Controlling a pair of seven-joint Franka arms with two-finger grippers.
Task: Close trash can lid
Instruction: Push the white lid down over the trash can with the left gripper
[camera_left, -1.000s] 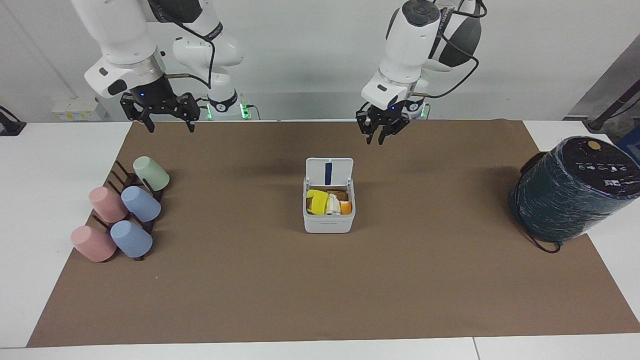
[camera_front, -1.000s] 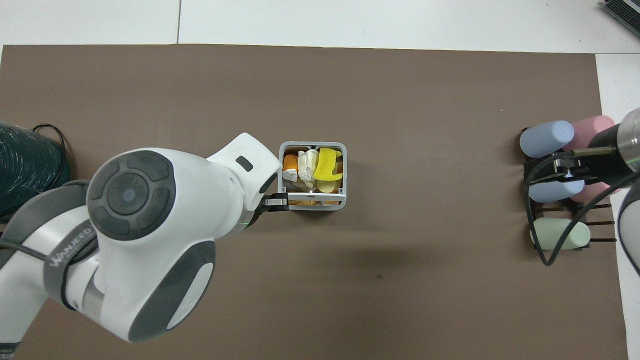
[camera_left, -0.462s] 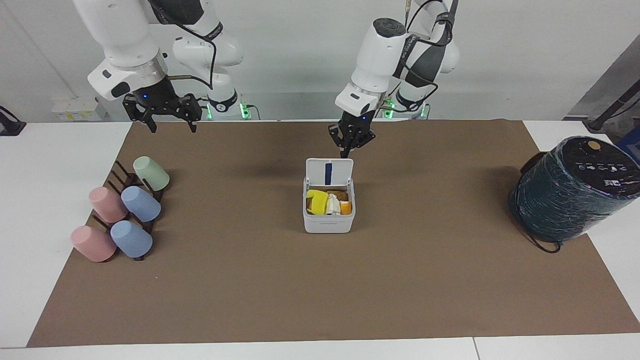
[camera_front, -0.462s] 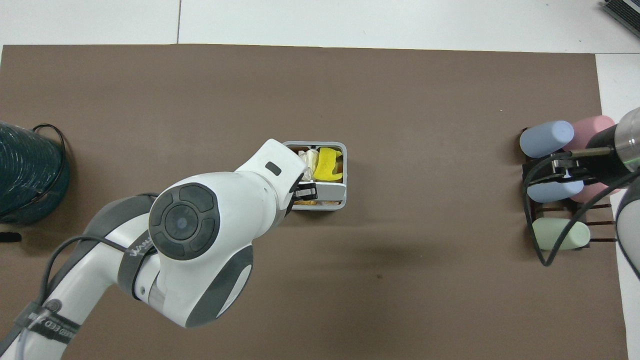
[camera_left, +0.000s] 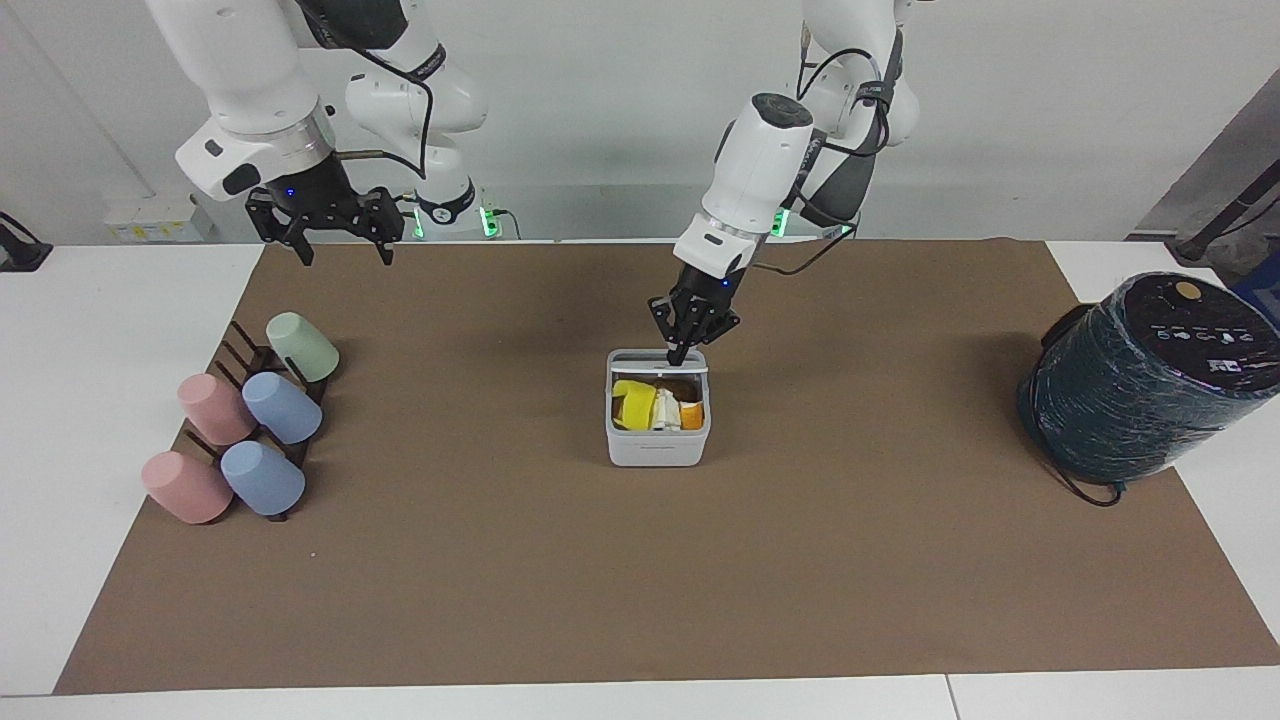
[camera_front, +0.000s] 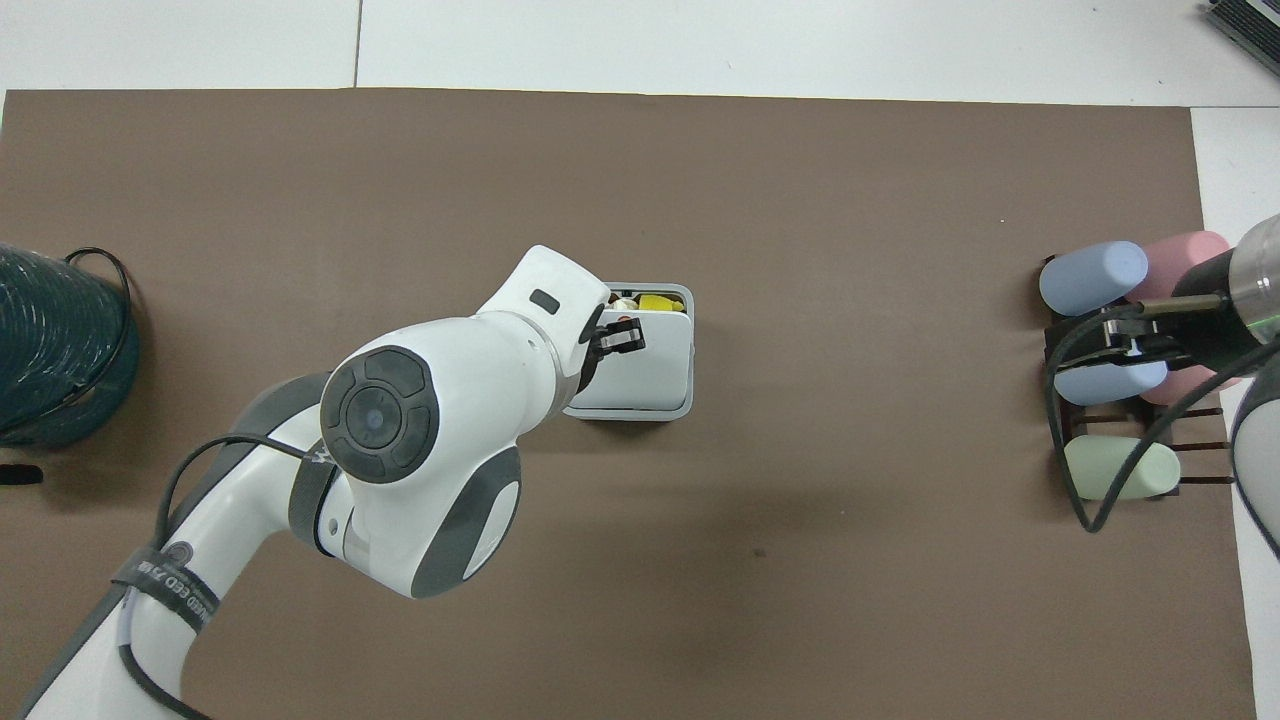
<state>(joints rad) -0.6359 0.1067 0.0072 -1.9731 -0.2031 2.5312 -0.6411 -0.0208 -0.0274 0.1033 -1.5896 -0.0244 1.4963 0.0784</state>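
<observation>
Facing view: trash can (camera_left: 658, 432) stood mid-mat on the tabletop (camera_left: 60, 400), between the two arms' ends. Lid (camera_left: 657, 356) was tipped well forward over the opening, hinged along the edge nearer the robots, free edge not yet seated; contents showed under it. Left gripper (camera_left: 684, 342) pressed down on the lid's top near the free edge, jaws drawn close together, gripping nothing. Left arm reached down and forward from its base, wrist angled steeply toward the can. Right gripper (camera_left: 322, 225) hung over the mat edge above the cup rack (camera_left: 262, 400), jaws spread wide, empty; that arm waited. Overhead view: lid (camera_front: 640, 370) covered most of the trash can (camera_front: 685, 300), leaving a strip of contents open at the edge farther from the robots. Left gripper (camera_front: 622, 335) sat over the lid. Judgement: the free edge lay forward of the jaws, away from the robots, so the push should run forward and down. Film-wrapped dark cylinder (camera_front: 55, 340) stood well apart.
</observation>
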